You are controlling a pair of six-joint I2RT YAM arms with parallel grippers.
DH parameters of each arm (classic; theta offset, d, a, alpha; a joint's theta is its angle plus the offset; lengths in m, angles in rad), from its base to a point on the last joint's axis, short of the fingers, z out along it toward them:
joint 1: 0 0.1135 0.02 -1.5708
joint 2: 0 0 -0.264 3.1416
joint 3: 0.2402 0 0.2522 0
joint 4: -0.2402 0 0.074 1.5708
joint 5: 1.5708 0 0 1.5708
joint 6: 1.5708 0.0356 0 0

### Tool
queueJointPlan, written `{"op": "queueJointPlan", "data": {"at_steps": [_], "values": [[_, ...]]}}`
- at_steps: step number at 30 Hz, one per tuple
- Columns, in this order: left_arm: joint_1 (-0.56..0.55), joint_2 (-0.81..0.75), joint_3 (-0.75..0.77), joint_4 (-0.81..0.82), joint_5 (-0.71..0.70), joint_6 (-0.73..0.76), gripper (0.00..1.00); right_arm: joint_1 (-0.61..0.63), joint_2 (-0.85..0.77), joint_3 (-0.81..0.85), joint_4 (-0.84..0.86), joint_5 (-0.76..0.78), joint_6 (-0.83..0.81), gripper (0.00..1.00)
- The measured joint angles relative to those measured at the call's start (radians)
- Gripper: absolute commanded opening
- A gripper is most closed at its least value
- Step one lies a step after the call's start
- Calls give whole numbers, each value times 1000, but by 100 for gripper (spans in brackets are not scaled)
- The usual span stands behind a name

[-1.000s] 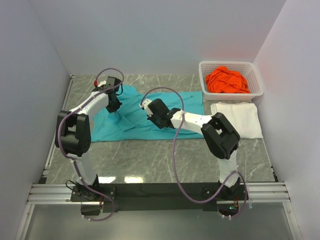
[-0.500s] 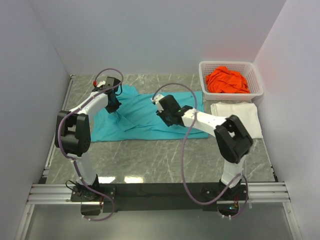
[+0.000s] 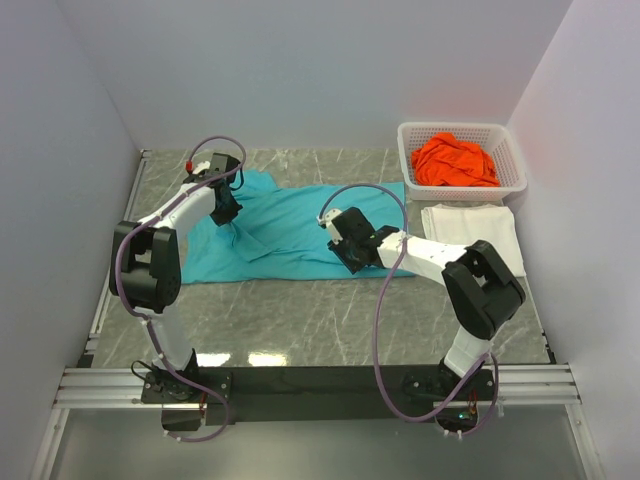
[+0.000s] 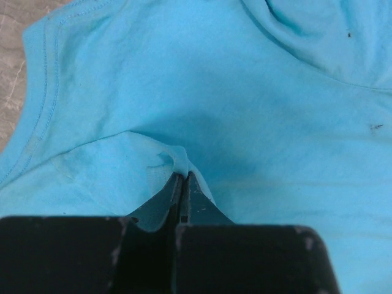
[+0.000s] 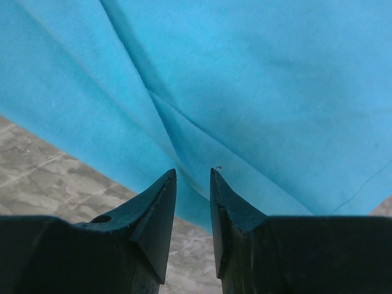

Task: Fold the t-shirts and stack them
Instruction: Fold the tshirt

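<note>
One teal t-shirt (image 3: 280, 240) lies spread on the worktop (image 3: 300, 310); my left pincer (image 4: 182, 187) pinches its left shoulder cloth, my right pincer (image 5: 193, 184), newly swung to the near hem, has parted narrowly, empty, for folding.

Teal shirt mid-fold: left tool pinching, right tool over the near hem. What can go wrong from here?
1. The left tool bites only a small pucker of the teal t-shirt; a pull may slip the cloth free.
2. The right tool hangs open over a creased, overlapped hem at the near edge of the shirt; closing there may catch only one layer, or scrape the marble.
</note>
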Motion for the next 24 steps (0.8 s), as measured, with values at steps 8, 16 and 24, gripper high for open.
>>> {"op": "queueJointPlan", "data": {"at_steps": [8, 16, 24], "values": [[0, 0, 0, 0, 2, 0, 1, -7, 10, 0, 1, 30, -10, 27], [0, 0, 0, 0, 2, 0, 1, -15, 10, 0, -2, -6, -16, 23], [0, 0, 0, 0, 2, 0, 1, -18, 41, 1, -1, -20, -23, 0]]}}
